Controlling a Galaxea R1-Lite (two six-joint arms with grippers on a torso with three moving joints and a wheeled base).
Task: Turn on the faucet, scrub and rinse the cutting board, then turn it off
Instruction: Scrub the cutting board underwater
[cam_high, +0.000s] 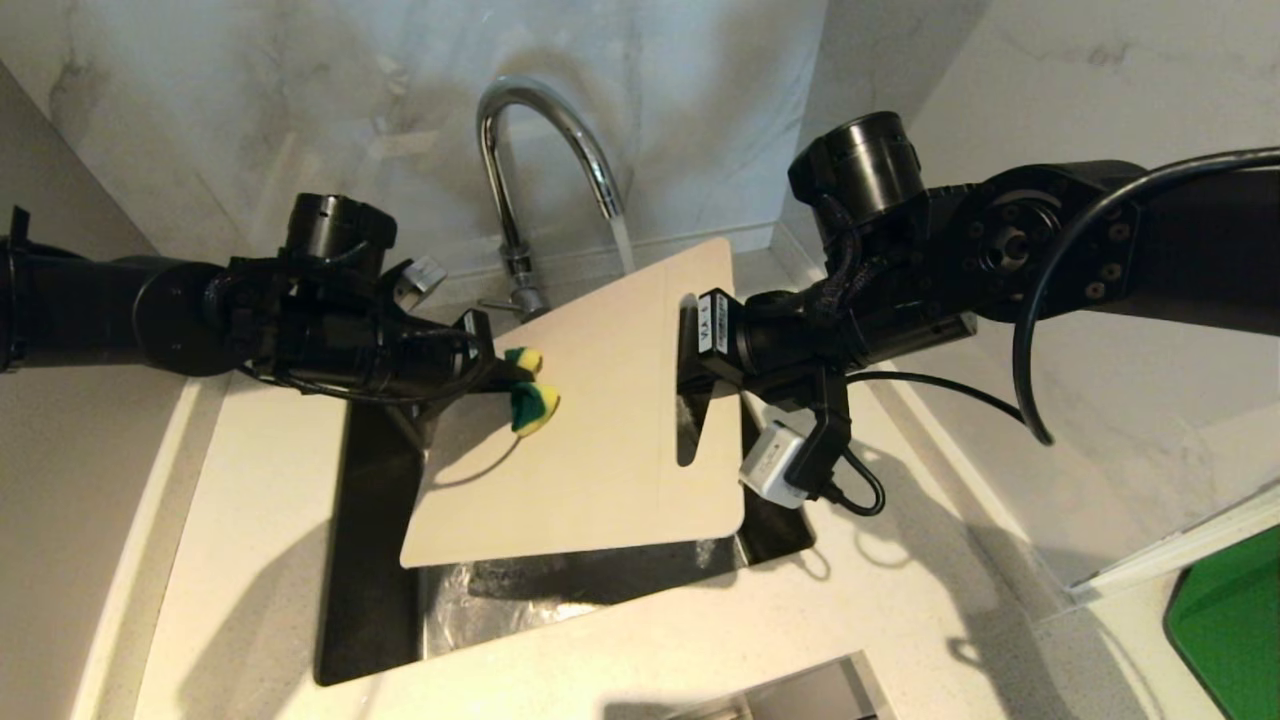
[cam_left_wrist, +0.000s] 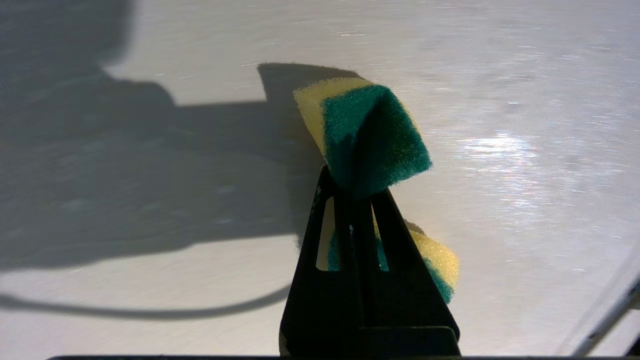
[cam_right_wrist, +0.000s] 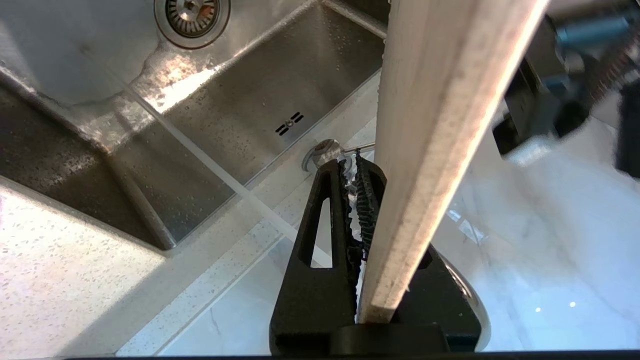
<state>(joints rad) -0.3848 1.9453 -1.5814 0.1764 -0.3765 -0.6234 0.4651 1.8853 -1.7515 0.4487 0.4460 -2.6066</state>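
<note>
R gripper clamps cutting board by slot edge, tilted over sink so faucet water drains, while L gripper, clenched on sponge, scrubs its face.

You're looking at a kitchen, probably a home one: a steel sink set in a speckled counter, a chrome faucet running, marble-look walls behind.

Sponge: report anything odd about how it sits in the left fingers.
The sponge is folded double, pinched at its middle by the left fingers, so both ends splay out instead of lying flat on the cutting board.
</note>
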